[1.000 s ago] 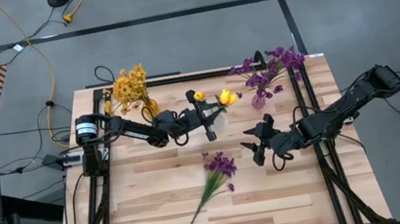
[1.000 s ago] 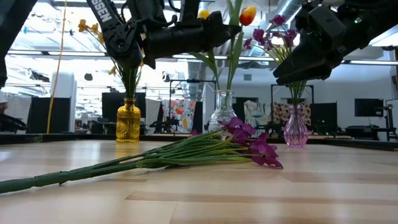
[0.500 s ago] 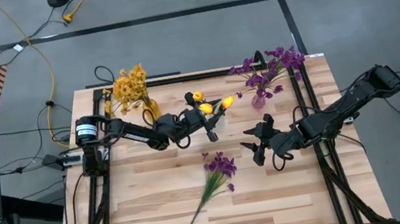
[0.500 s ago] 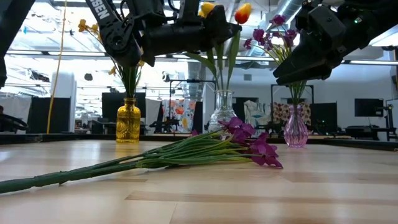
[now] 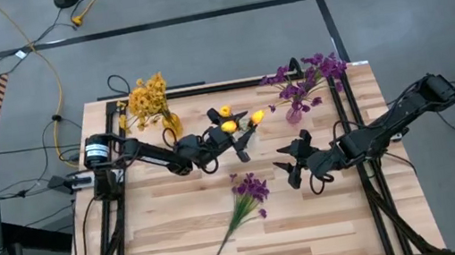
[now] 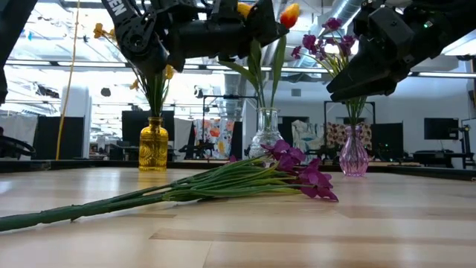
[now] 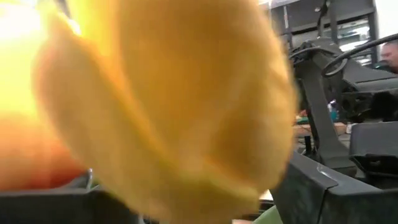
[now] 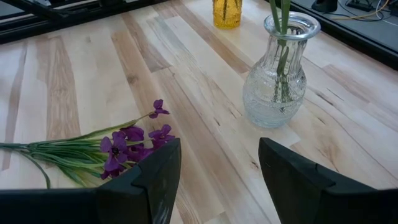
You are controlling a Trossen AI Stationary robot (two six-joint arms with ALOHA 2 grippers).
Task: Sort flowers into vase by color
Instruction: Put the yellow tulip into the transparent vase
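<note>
The pale wooden worktop (image 5: pixel 315 232) carried three vases along its twelve o'clock edge. The left hand (image 5: pixel 227 136) hovered at the orange-yellow tulip buds (image 5: pixel 243 121), whose green stems stood in the clear ribbed glass vase (image 8: pixel 278 74); its fingers were apart. The right hand (image 8: pixel 217 180) waited toward three o'clock with fingers apart, holding nothing, probably ready for the next stem. The loose bunch of purple blooms (image 5: pixel 248 188) lay flat toward six o'clock, not yet sorted. The amber glass vase (image 6: pixel 153 145) held fluffy yellow clusters (image 5: pixel 148 95), and the pink glass vase (image 6: pixel 354 152) held purple flowers (image 5: pixel 303 78).
</note>
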